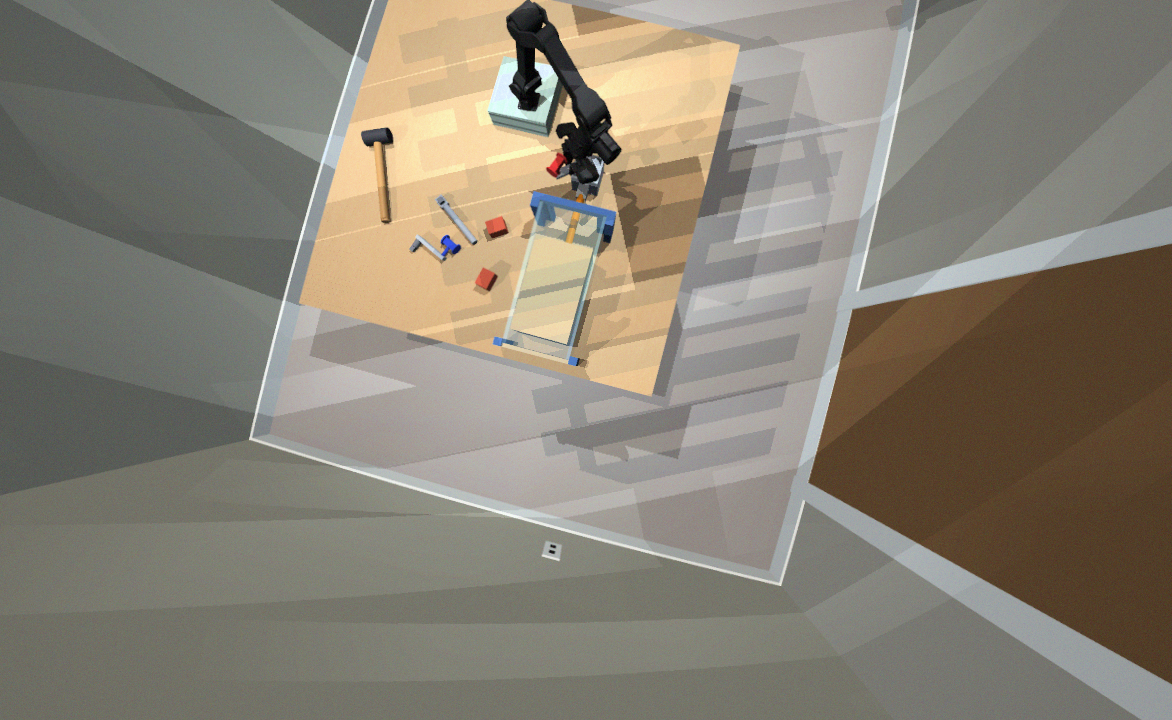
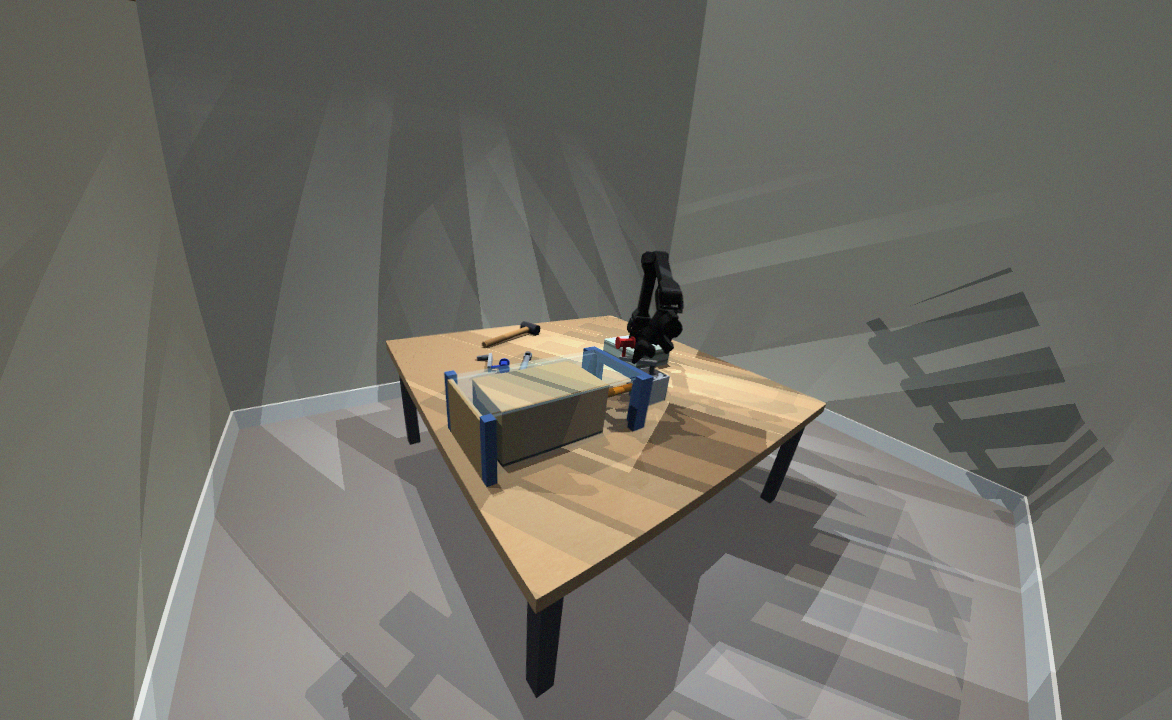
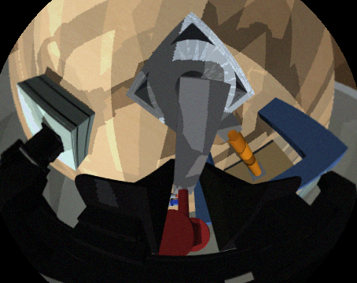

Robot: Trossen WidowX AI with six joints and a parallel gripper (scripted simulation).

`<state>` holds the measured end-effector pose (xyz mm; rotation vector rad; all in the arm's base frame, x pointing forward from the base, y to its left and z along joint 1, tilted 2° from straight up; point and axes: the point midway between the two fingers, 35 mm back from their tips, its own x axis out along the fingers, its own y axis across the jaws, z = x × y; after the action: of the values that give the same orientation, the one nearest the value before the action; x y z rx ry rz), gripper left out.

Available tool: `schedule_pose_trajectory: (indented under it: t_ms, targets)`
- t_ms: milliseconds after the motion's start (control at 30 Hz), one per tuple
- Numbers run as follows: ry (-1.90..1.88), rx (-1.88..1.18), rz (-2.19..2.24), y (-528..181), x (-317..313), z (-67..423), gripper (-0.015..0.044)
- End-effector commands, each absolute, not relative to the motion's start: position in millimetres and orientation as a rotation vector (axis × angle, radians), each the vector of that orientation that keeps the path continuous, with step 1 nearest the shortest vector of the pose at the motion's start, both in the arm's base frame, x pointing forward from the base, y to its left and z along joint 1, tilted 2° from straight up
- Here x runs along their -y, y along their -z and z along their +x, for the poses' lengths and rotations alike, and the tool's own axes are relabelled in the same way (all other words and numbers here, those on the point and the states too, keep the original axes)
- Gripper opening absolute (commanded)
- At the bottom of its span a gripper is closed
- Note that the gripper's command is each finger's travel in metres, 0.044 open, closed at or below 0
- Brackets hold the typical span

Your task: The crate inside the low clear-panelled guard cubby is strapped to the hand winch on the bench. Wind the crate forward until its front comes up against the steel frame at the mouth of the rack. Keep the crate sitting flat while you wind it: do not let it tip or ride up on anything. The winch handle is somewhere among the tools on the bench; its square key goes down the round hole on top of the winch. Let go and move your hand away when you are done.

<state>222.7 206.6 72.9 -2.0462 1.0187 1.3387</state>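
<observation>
My gripper [image 1: 576,171] [image 3: 186,163] is shut on the winch handle, a grey crank arm [image 3: 194,122] with a red knob [image 1: 556,164] [image 2: 624,342] [image 3: 176,232]. The handle's far end sits over the round hole on top of the grey winch [image 2: 658,390] [image 3: 155,80]; the key is hidden. An orange strap [image 1: 574,222] [image 2: 619,389] [image 3: 246,153] runs from the winch through the blue frame [image 1: 563,203] [image 2: 638,404] [image 3: 322,145]. The tan crate [image 1: 552,282] [image 2: 554,419] looks flat inside the clear-panelled cubby, with a gap between its front and the frame.
A mallet [image 1: 381,179] [image 2: 508,336], a wrench [image 1: 457,221], a bent grey tool [image 1: 429,248] and a blue spool-shaped piece [image 1: 449,244] [image 2: 503,364] lie beside the cubby. Two red blocks [image 1: 496,226] [image 1: 485,279] are nearer it. The arm stands on a pale base block [image 1: 518,122] [image 3: 82,137].
</observation>
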Motion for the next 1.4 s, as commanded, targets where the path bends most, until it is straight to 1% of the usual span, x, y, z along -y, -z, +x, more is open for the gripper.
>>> schedule_pose_trajectory:
  t_ms: [0,1367]
  targets:
    - [-1.338,-1.018,-2.045,-71.9,-207.0,222.7,0.0000]
    - [-1.338,-1.018,-2.045,-65.5,-207.0,222.7,0.0000]
